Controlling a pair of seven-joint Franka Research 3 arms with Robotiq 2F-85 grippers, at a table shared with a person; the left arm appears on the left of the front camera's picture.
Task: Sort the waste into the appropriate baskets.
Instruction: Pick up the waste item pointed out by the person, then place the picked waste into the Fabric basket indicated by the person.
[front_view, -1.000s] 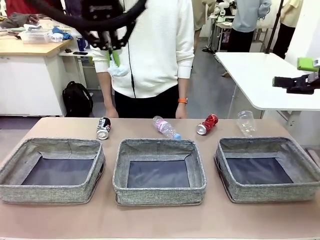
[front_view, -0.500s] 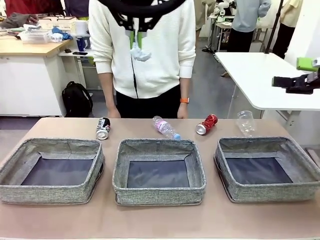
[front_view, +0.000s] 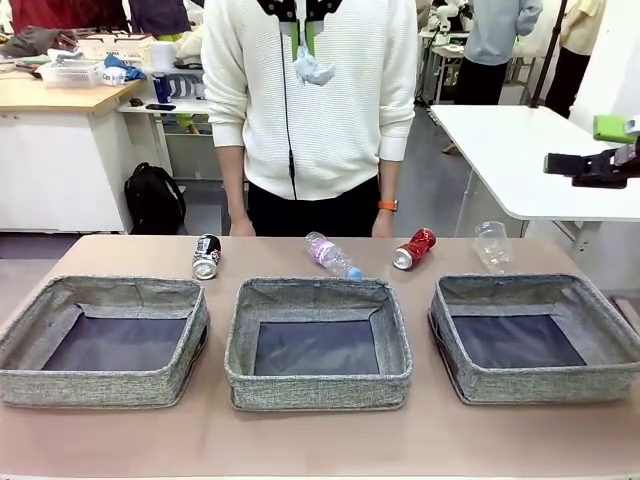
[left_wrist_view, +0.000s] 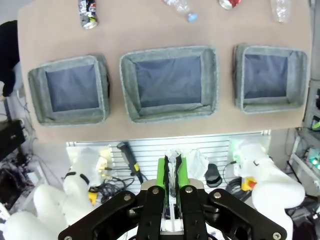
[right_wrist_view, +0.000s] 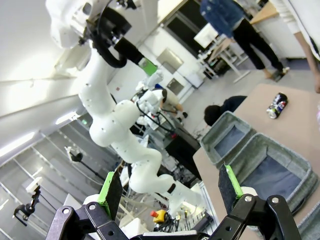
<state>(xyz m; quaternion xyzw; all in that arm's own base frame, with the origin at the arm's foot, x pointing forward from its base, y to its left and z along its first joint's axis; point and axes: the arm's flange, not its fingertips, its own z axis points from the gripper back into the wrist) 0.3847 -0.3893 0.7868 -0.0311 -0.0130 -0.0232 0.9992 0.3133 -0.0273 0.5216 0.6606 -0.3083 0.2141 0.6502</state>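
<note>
- White crumpled paper ball (front_view: 312, 68), clamped in the left end effector (front_view: 308, 45), has swung right and higher, and is now roughly in line with the middle basket (front_view: 318, 375). A drop doesn't look close yet.
- Right end effector (right_wrist_view: 170, 181): fingers apart, empty.
- The baskets are soft grey weave with dark floors.
- Dented red can (front_view: 414, 248), black-and-silver can (front_view: 206, 256), clear bottle (front_view: 330, 254) and cup (front_view: 492, 245) wait on the desk (front_view: 320, 440).

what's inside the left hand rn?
A crumpled paper ball, clamped in the shut left hand. The clamped top part is covered by the hand; the rest hangs out below.
</note>
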